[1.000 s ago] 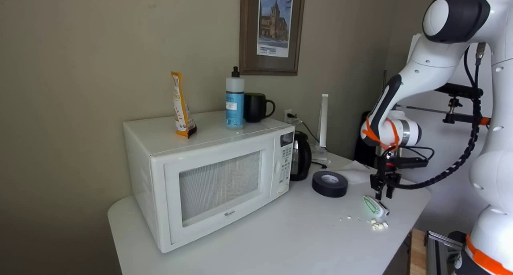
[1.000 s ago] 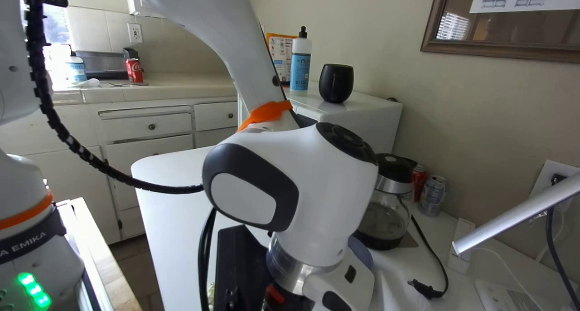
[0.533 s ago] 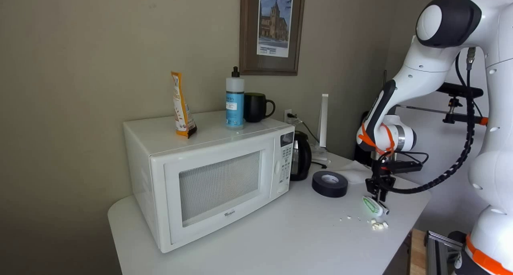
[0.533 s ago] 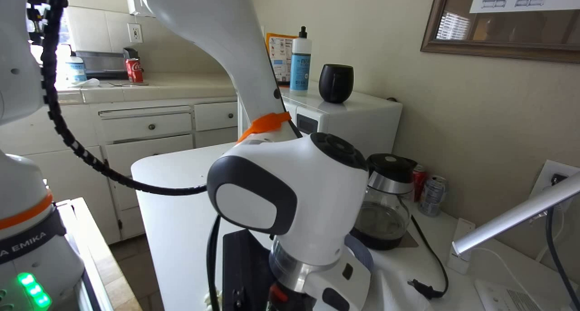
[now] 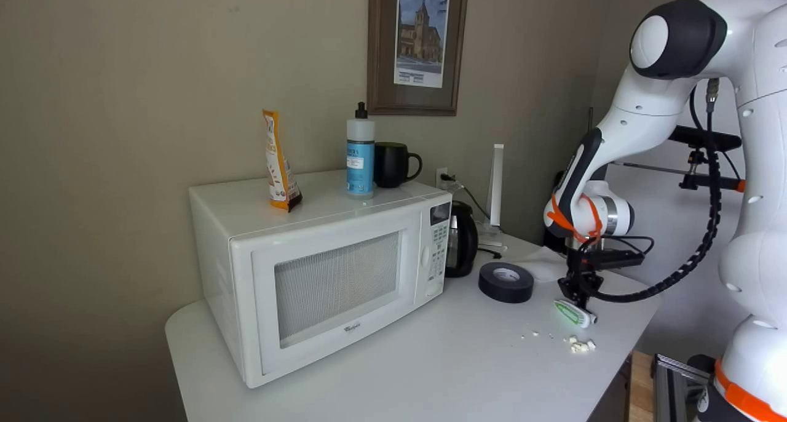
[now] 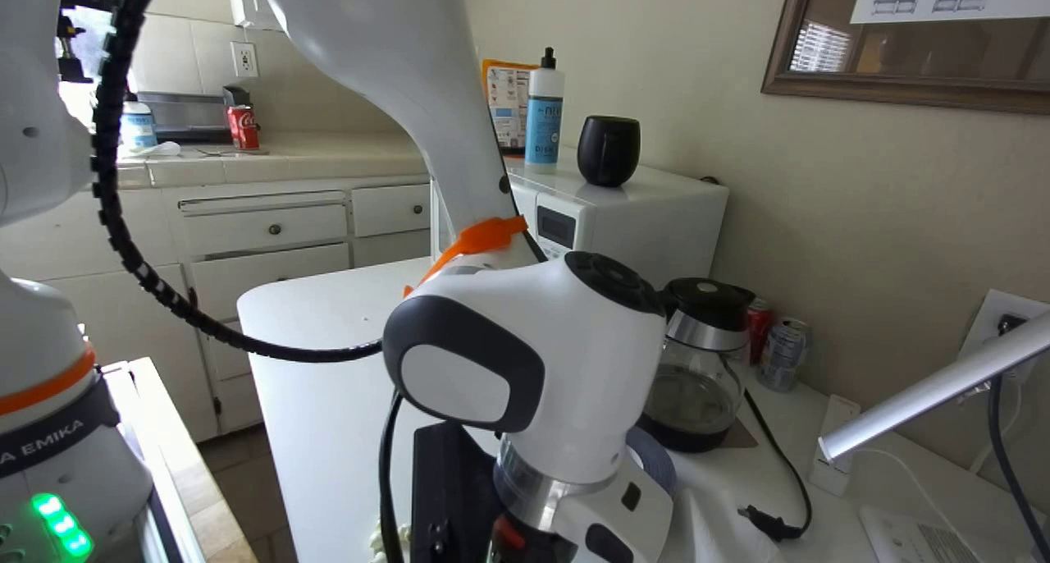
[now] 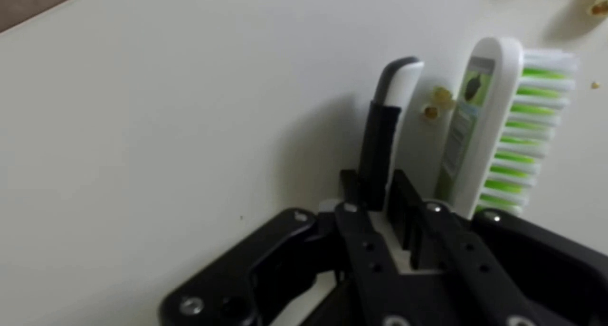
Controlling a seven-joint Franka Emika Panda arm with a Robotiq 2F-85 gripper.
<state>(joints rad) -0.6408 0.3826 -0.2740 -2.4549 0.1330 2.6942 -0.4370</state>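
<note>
Here the hand (image 7: 374, 177) pinches the brush handle (image 7: 384, 133); the mug (image 6: 609, 151) hides its contents.

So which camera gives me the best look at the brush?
The wrist view: the brush appears large, bristles and label showing, its handle in the gripper. An exterior view shows the brush small, below the gripper; in an exterior view where the arm looms large, I can't see it.

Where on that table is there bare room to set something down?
Widest: the table between the microwave and the popcorn. Another, in the wrist view: between the brush and the table's edge. Crowded: where the gripper holds the brush, near popcorn and tape roll.
</note>
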